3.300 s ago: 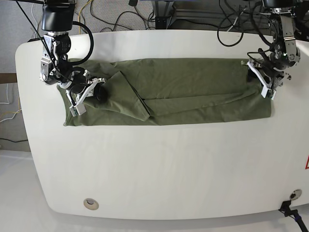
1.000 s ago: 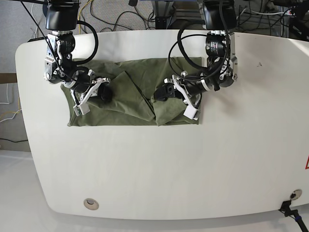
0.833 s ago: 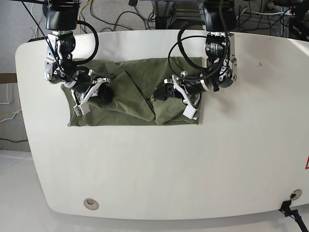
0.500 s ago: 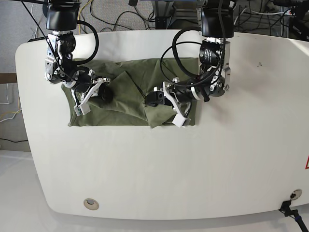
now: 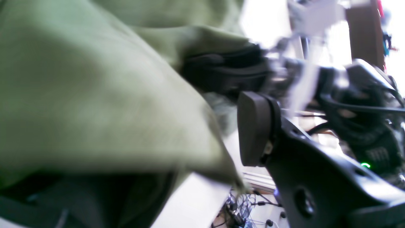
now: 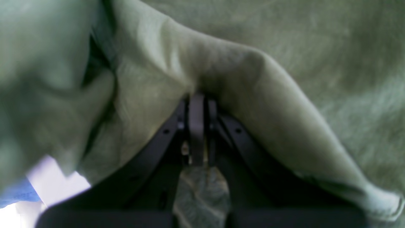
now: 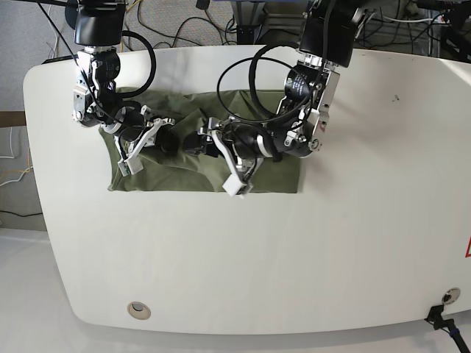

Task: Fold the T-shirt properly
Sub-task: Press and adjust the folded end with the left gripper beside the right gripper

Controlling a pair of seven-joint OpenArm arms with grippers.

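Because the T-shirt (image 7: 272, 173) is soft and limp, I judge hems safest to pinch: the right pincer (image 6: 196, 104) is clamped on cloth, the left pincer (image 7: 221, 158) parted.

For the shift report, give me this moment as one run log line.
stage: second fold across | T-shirt: olive, doubled over on white table | left gripper: jaws parted over fold | right gripper: shut on T-shirt

Blurred olive T-shirt (image 5: 95, 104) fold beside the left tool's black pad (image 5: 253, 126)
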